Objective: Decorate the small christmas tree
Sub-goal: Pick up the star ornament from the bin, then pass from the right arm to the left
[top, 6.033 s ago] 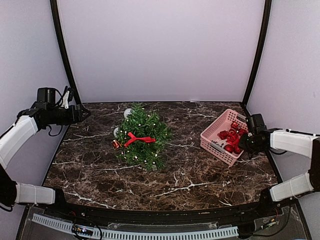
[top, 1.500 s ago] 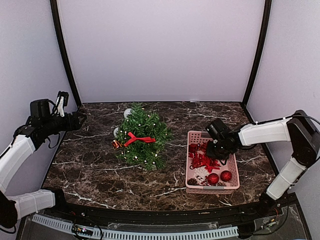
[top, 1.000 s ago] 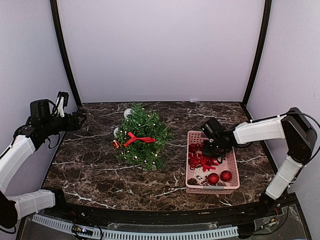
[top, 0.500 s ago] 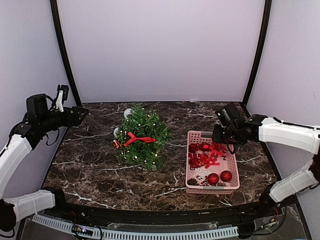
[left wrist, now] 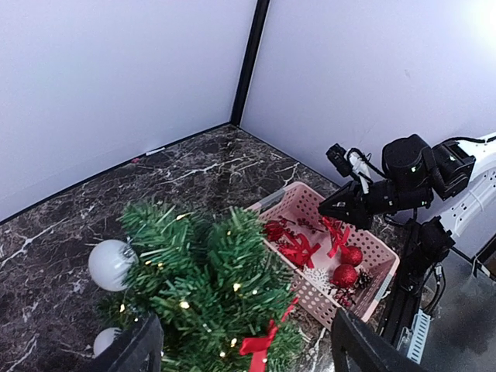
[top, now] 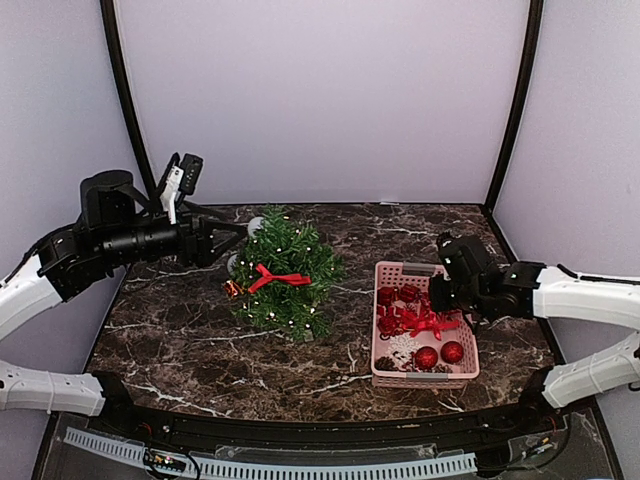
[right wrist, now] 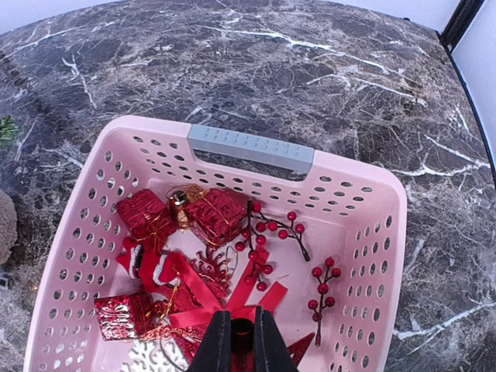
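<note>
Here, my left gripper (left wrist: pixel 248 350) spreads wide just beside the small christmas tree (top: pixel 287 272), which stands left of the table's (top: pixel 200 350) middle. Toward the right edge, my right gripper (right wrist: pixel 236 345) pinches a red bow (right wrist: pixel 249 289) over the pink basket (right wrist: pixel 370 232).

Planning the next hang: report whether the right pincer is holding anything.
Holding: the right pincer is shut on the red bow, over the basket.

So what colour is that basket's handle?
The handle is grey, clearest in the right wrist view.
</note>
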You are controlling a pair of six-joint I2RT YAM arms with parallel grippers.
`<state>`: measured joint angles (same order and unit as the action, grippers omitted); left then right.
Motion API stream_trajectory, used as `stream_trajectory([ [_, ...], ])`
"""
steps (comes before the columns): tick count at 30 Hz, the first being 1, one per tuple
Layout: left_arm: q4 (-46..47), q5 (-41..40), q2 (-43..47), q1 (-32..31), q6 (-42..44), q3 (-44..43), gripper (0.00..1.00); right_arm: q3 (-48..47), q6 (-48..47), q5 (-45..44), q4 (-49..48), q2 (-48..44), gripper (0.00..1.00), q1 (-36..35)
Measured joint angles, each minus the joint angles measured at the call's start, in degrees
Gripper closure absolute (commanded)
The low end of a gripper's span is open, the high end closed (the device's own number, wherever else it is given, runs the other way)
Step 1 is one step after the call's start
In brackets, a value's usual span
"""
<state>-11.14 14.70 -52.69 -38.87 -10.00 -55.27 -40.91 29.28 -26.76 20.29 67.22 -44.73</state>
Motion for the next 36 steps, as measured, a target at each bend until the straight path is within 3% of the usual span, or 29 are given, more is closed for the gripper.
stream_trajectory([
  [8, 1.2, -8.5, -6.9, -15.0, -0.9, -7.6, 0.23, 3.8, -4.0, -1.4, -6.5, -9.9, 0.91, -1.1],
  [13, 6.7, -10.2, -13.5, -21.6, -4.3, -11.0, 0.23, 3.8, -4.9, -0.8, -10.0, -12.5, 0.91, -1.1],
  [22, 11.5, -8.5, -33.6, -25.4, -14.1, -19.9, 0.21, 3.7, -6.5, 10.8, -14.8, -18.8, 0.91, -1.1],
  [29, 11.1, -7.6, -40.6, -25.7, -16.9, -26.0, 0.17, 3.0, -6.5, 20.3, -17.4, -21.3, 0.92, -1.4],
  [36, 11.2, -7.6, -46.6, -25.7, -17.5, -32.4, 0.16, 3.0, -7.0, 21.8, -17.5, -21.9, 0.91, -1.4],
])
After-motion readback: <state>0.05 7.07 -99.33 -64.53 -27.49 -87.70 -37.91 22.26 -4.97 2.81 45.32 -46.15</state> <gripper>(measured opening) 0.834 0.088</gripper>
